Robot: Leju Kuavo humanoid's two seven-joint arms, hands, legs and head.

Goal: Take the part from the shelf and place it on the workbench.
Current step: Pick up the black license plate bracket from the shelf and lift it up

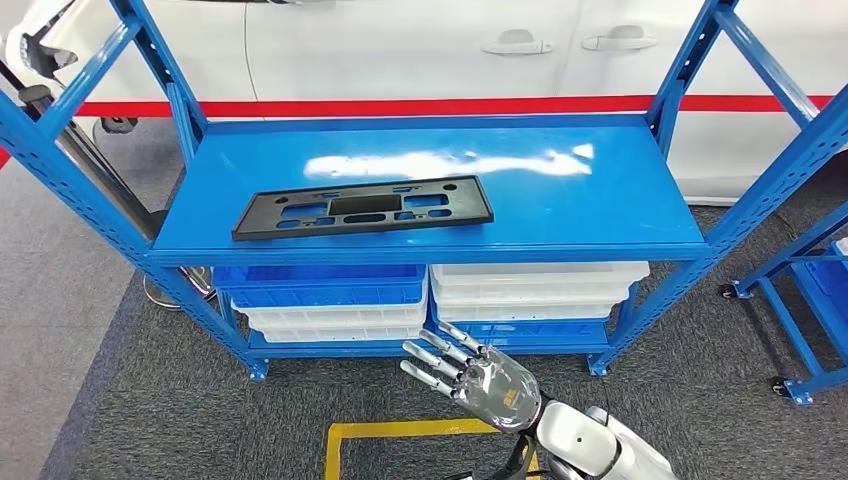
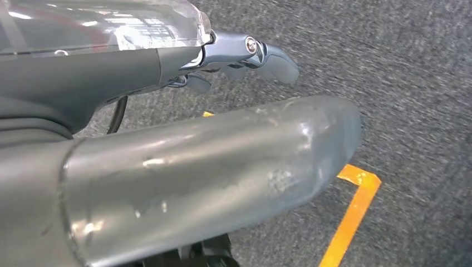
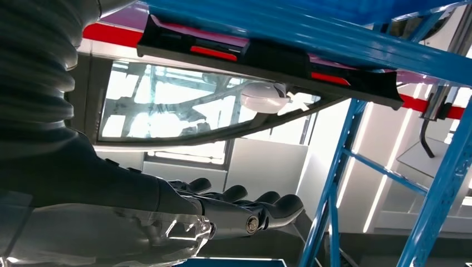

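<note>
The part is a long flat black plastic plate with several cut-outs. It lies on the top board of the blue shelf, left of the middle and near the front edge. My right hand is below and in front of the shelf, at the height of the lower bins, fingers spread and holding nothing. In the right wrist view the part shows edge-on above the right hand, well apart from it. My left hand hangs over the grey carpet with nothing in it, its fingers extended.
Blue bins and white bins are stacked under the top board. A white car stands behind the shelf, with a red barrier belt in front of it. Yellow floor tape marks the carpet in front. Another blue rack stands at the right.
</note>
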